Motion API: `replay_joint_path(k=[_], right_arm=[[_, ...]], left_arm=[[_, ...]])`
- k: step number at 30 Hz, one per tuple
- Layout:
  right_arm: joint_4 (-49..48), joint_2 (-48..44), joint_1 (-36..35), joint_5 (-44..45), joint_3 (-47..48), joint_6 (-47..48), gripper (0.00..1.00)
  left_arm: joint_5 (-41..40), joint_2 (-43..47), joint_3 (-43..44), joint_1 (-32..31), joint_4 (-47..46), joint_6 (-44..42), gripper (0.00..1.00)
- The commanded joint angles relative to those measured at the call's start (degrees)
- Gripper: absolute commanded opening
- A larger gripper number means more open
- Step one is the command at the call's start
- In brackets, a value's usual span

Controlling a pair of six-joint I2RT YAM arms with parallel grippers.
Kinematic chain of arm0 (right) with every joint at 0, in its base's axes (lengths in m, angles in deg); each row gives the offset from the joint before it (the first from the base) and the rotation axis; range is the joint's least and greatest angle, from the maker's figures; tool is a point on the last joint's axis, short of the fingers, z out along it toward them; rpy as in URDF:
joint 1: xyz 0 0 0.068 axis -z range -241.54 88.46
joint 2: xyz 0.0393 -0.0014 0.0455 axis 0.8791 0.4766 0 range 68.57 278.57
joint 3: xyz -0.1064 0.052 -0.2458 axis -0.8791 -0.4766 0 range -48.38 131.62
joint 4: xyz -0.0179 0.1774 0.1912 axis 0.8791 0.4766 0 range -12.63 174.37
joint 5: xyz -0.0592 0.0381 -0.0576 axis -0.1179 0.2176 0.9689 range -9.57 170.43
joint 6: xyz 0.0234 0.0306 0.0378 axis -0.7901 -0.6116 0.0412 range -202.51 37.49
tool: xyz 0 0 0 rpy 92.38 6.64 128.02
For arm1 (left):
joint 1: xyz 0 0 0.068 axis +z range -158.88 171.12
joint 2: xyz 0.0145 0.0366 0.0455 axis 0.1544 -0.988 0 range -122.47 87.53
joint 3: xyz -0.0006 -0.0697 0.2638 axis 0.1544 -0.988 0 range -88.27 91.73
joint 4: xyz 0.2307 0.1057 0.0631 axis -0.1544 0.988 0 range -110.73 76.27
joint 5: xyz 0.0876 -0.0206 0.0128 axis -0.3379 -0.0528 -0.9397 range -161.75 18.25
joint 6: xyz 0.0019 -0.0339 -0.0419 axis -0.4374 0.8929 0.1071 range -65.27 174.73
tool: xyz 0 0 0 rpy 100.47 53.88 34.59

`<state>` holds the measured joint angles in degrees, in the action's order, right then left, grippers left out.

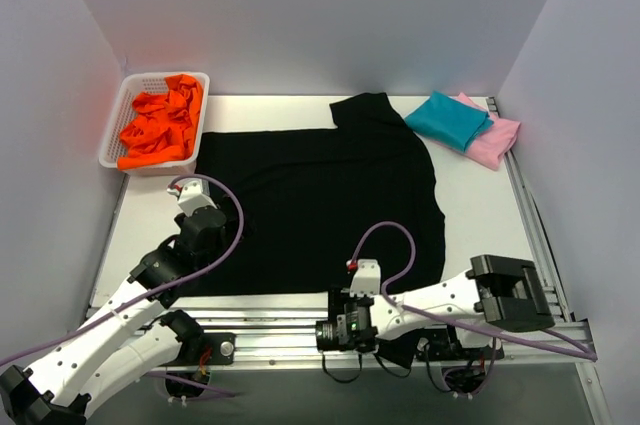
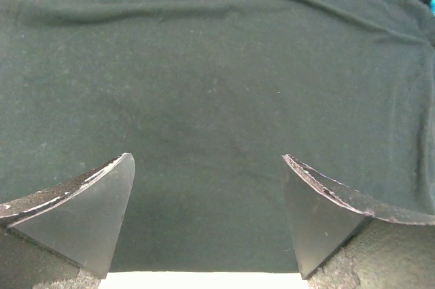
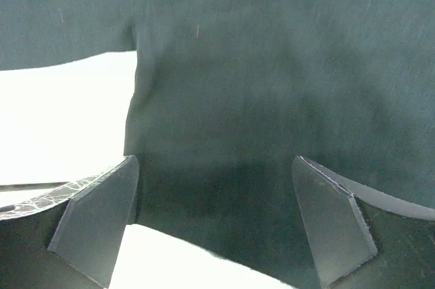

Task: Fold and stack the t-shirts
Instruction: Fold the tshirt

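- A large black t-shirt (image 1: 320, 195) lies spread flat across the middle of the table (image 1: 480, 215), with one sleeve reaching toward the far edge.
- A folded teal t-shirt (image 1: 448, 120) sits on a pink t-shirt (image 1: 500, 140) at the far right corner, just beside the black sleeve.
- The left gripper (image 2: 207, 160) hangs over the black shirt's left side, its jaws spread wide with only cloth beneath them.
- The right gripper (image 3: 214, 160) is low at the near edge by the shirt's near sleeve, its jaws spread too and pinching nothing.
- A white basket (image 1: 115, 125) of crumpled orange cloth (image 1: 160, 125) stands at the far left corner.
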<state>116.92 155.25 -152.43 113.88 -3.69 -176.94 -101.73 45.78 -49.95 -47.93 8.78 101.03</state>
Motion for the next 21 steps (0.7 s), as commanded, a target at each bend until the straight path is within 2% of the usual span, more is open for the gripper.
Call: replay_joint_path(k=[1,10,21], right_arm=[[9.0,5.2,-3.2,-0.5,3.3,-10.2,0.91],[13.5,8.2,-8.4,-4.4,4.4,-13.8,0.9],[5.8,8.6,-8.4,-7.2,-0.7,-12.2,0.82]], left_arm=[[-0.1,1.2,-0.4,-0.4,-0.2,-0.1,0.96],[0.7,0.9,-0.5,-0.6,-1.0,-0.7,0.96],[0.3,1.4,0.1,-0.6,0.5,-0.3,0.96]])
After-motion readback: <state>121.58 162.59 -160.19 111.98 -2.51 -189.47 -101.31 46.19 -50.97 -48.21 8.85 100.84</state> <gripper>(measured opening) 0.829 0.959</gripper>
